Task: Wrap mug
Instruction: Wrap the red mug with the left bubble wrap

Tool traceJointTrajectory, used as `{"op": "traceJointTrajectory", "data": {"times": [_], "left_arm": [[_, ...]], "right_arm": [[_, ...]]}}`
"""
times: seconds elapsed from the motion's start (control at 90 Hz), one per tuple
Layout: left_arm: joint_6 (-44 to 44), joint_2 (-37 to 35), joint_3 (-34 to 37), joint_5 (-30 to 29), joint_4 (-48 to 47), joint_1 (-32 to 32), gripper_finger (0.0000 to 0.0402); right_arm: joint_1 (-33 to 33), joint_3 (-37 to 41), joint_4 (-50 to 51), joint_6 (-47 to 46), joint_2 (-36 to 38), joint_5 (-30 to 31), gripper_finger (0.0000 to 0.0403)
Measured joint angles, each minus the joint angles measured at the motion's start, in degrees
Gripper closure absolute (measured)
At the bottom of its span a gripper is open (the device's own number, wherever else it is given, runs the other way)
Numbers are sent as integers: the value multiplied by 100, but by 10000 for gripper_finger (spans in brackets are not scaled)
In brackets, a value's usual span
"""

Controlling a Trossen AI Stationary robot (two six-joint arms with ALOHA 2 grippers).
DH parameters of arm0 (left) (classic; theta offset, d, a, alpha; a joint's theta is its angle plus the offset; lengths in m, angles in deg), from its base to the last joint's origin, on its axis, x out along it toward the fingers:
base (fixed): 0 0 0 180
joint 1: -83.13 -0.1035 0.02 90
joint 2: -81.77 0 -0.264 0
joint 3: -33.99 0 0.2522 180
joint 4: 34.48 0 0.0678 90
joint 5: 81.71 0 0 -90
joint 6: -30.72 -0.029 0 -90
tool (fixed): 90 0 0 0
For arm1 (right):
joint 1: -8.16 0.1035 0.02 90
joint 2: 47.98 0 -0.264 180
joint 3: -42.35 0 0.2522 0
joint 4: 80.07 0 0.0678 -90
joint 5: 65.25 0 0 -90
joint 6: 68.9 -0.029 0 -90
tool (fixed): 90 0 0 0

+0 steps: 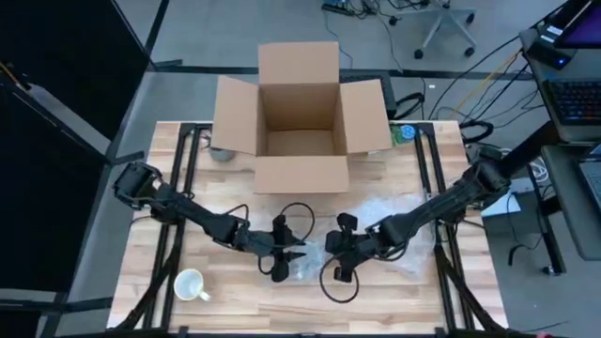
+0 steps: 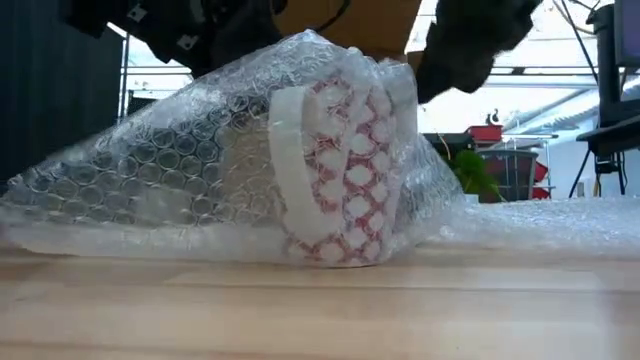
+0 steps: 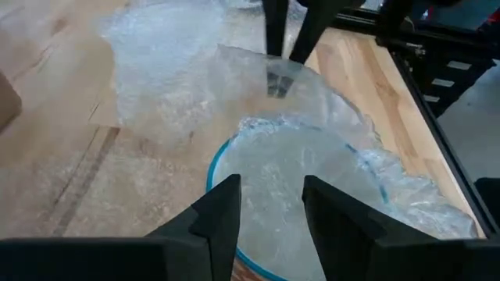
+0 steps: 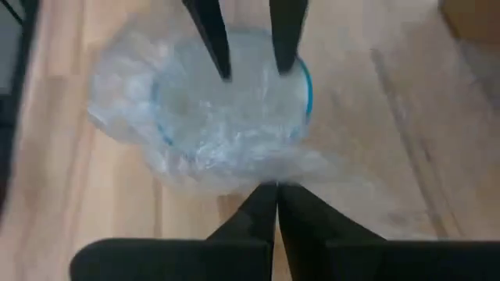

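A red-and-white patterned mug (image 2: 340,170) with a white handle and a blue rim (image 3: 215,160) stands upright on the table, near the front middle. A sheet of clear bubble wrap (image 2: 150,190) is draped over it, and more of the sheet lies on the table to the right (image 1: 404,246). My left gripper (image 3: 269,207) is open at the mug's left, its fingers over the wrapped mouth. My right gripper (image 4: 275,195) is at the mug's right, shut on the wrap. My right gripper pinches the bubble wrap (image 4: 273,173) between its two fingers, at the mug's right side by the rim. It comes slanting down from the table's right. The wrap runs from there over the mug's mouth. My left gripper's open fingertips (image 4: 226,72) stand on or just above the wrap over the mouth; whether they touch it, I cannot tell.
An open cardboard box (image 1: 300,117) stands at the far middle, flaps spread. A plain white mug (image 1: 191,284) sits near the front left. A grey round thing (image 1: 223,153) lies by the box's left flap, a green one (image 1: 406,133) by its right.
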Motion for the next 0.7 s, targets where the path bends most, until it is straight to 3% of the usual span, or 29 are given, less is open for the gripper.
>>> {"op": "traceJointTrajectory", "data": {"times": [0.433, 0.7], "left_arm": [[0, 7, 7, 20, 2, -14, 272], [3, 7, 9, 17, -1, -14, 272]], "right_arm": [[-93, -2, -926, 513, -27, 6, 403], [-271, -7, -1407, 563, -570, -306, 403]]}}
